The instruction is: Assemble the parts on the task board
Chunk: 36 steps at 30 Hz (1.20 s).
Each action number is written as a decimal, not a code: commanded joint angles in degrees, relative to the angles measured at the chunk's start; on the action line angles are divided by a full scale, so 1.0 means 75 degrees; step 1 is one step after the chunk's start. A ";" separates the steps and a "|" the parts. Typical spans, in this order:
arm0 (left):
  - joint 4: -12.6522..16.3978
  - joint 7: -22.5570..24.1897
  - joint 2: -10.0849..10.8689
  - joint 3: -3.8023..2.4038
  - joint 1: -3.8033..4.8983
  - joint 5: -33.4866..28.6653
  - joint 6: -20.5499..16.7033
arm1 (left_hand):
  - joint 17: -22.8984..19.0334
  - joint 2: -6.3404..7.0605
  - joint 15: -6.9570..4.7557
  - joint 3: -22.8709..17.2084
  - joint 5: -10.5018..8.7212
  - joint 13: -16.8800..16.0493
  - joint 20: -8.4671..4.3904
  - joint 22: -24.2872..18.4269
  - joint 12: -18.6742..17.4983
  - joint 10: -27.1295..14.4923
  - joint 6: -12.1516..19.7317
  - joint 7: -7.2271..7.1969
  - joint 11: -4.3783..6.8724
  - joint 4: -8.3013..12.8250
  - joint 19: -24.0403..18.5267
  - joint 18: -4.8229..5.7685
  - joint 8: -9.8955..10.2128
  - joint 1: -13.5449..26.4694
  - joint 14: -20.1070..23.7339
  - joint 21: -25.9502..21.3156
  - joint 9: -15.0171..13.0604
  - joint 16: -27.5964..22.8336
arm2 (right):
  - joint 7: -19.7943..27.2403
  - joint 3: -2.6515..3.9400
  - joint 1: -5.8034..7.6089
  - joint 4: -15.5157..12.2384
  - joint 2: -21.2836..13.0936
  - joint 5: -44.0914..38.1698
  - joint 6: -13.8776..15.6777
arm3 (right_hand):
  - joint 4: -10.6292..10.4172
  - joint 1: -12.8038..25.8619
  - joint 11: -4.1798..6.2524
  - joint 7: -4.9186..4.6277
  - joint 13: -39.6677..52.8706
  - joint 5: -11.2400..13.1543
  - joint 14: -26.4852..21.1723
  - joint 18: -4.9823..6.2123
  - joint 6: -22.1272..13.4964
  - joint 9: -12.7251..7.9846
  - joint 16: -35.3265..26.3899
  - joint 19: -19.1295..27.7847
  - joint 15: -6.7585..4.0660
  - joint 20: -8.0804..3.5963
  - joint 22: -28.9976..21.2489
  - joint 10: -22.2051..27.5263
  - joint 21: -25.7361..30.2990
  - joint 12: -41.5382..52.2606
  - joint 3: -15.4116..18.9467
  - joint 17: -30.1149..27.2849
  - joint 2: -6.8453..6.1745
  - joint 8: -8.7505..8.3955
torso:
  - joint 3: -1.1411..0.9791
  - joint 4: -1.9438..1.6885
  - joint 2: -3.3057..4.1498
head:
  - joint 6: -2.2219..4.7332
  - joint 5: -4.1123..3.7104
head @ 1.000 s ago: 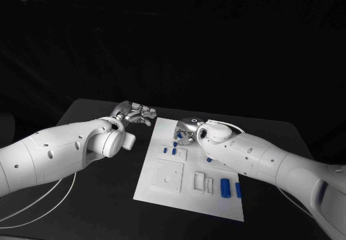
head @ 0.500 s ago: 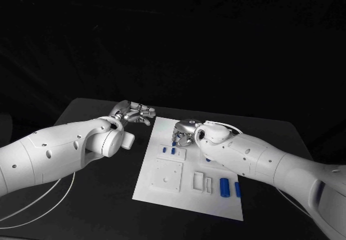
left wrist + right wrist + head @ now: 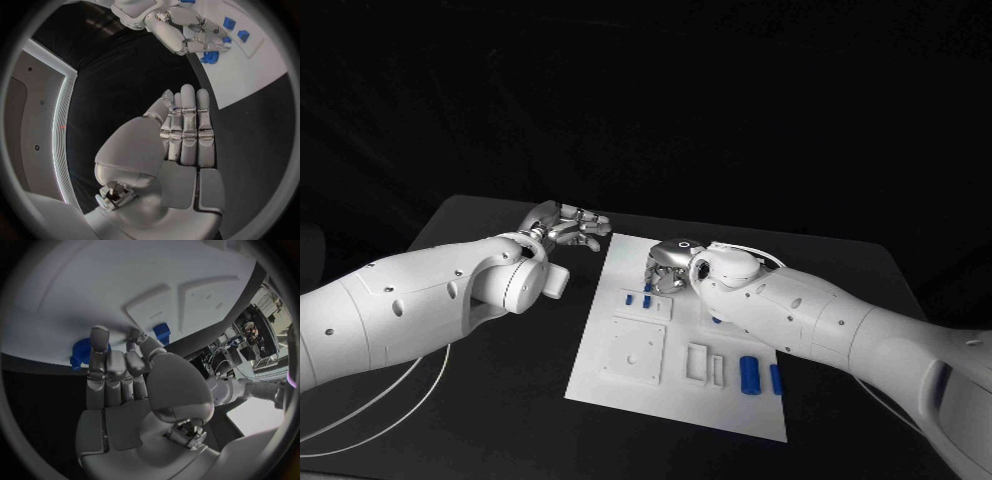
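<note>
The right hand (image 3: pixel 669 272) is lowered over the far part of the board (image 3: pixel 646 395), its fingers (image 3: pixel 100 347) reaching down to a blue part (image 3: pixel 81 354) that lies on the white surface. Contact with that part is suggested in the right wrist view, but whether it is pinched or merely touched cannot be told. A second blue part (image 3: pixel 162 333) is seen just beside the fingertips, seated at the edge of a raised white block (image 3: pixel 153 307).

The left hand (image 3: pixel 568 225) is held off the board's far left corner, over the black table (image 3: pixel 473 230). Its fingers (image 3: pixel 187 125) are laid together and fairly straight, and nothing is held in them.

More blue parts are spread along the board: two small ones (image 3: pixel 639 299) near the right hand and two longer ones (image 3: pixel 751 375) near the right edge, towards the robot.

The main risk is judged to be a poor grip. If the part is caught only at one fingertip, it may be tipped, pushed across the smooth plate or dropped when lifted. The neighbouring seated part could also be knocked by the other fingers. Because the board is not steadied by the left hand, it might be shifted by any sideways push.
</note>
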State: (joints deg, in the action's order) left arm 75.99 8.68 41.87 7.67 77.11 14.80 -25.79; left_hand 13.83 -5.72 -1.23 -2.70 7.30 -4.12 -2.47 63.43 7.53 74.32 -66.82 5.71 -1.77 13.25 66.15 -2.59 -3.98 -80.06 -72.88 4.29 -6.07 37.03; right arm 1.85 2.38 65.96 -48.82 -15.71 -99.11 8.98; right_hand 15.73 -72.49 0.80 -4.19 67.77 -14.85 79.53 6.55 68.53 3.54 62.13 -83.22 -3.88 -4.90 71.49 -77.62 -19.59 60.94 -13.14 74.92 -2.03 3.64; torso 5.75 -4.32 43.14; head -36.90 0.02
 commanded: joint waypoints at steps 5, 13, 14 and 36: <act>-0.0016 -0.0052 0.0002 -0.0008 0.0014 -0.0033 -0.0039 | 0.0011 -0.0023 0.0002 0.0008 -0.0036 0.0003 -0.0003 -0.0023 -0.0035 -0.0040 0.0047 -0.0003 -0.0049 -0.0050 0.0031 0.0102 -0.0009 0.0030 -0.0069 -0.0043 -0.0010 -0.0032 | 0.0014 -0.0053 -0.0051 0.0022 -0.0039 -0.0059 -0.0201 | -0.0037 0.0019 0.0030 0.0022 -0.0046 0.0036 0.0007 -0.0047 0.0029 0.0011 -0.0050 -0.0021 -0.0010 -0.0027 0.0023 -0.0027 0.0100 -0.0081 0.0202 -0.0004 0.0048 -0.0013 | 0.0007 0.0010 0.0015 | 0.0019 -0.0012; -0.0051 -0.0078 0.0002 -0.0008 0.0014 -0.0031 -0.0029 | 0.0011 -0.0023 0.0002 0.0008 -0.0036 0.0003 -0.0003 -0.0023 -0.0035 -0.0040 0.0047 -0.0003 -0.0049 -0.0050 0.0031 0.0102 -0.0009 0.0030 -0.0069 -0.0043 -0.0010 -0.0032 | -0.0131 -0.0075 -0.0057 -0.0003 -0.0087 -0.0147 -0.0121 | -0.0101 0.0034 0.0035 0.0037 -0.0047 -0.0013 0.0017 -0.0060 0.0045 0.0011 -0.0036 -0.0058 -0.0011 -0.0029 0.0059 -0.0038 0.0159 -0.0080 0.0452 0.0008 0.0052 -0.0013 | 0.0014 0.0013 0.0018 | -0.0006 -0.0035; -0.0053 -0.0081 0.0003 -0.0008 0.0014 -0.0030 -0.0026 | 0.0011 -0.0023 0.0002 0.0008 -0.0036 0.0003 -0.0003 -0.0023 -0.0035 -0.0040 0.0047 -0.0003 -0.0049 -0.0050 0.0031 0.0102 -0.0009 0.0030 -0.0069 -0.0043 -0.0010 -0.0032 | -0.0169 -0.0079 -0.0058 -0.0005 -0.0097 -0.0166 -0.0075 | -0.0120 0.0052 0.0037 0.0042 -0.0044 -0.0029 0.0017 -0.0061 0.0045 0.0012 -0.0035 -0.0063 -0.0012 -0.0030 0.0062 -0.0045 0.0165 -0.0074 0.0488 0.0008 0.0040 -0.0013 | 0.0014 0.0010 0.0020 | -0.0006 -0.0046; -0.0096 -0.0095 0.0002 -0.0007 0.0014 -0.0007 -0.0011 | 0.0018 -0.0010 0.0008 0.0005 -0.0039 0.0003 0.0000 -0.0043 -0.0038 -0.0069 0.0098 0.0013 -0.0061 -0.0059 0.0030 0.0098 -0.0004 0.0017 -0.0064 -0.0040 -0.0006 -0.0046 | -0.0222 -0.0089 -0.0074 -0.0209 -0.0263 -0.0141 0.0276 | -0.0295 0.0081 0.0039 0.0043 -0.0120 -0.0246 0.0008 -0.0076 0.0001 0.0008 -0.0085 -0.0095 -0.0018 -0.0038 0.0079 -0.0032 0.0257 -0.0162 0.0635 -0.0019 -0.0059 -0.0016 | 0.0035 -0.0004 0.0032 | 0.0004 -0.0044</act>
State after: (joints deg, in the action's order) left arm 75.23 7.72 41.96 7.68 77.11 14.81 -25.83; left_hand 13.87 -5.72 -1.22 -2.70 7.30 -4.12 -2.47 63.19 7.53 74.12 -66.40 5.72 -1.97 13.25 66.14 -2.60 -3.98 -80.06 -72.88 4.29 -6.07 37.04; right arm 0.61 1.91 65.70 -50.34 -17.69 -99.39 11.86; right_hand 13.67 -72.25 1.03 -3.89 66.91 -16.43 79.53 6.51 68.84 3.66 61.66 -83.64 -3.88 -5.31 72.03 -77.82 -17.97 60.05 -8.54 74.85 -2.26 3.53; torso 5.99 -4.29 43.38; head -36.85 -0.25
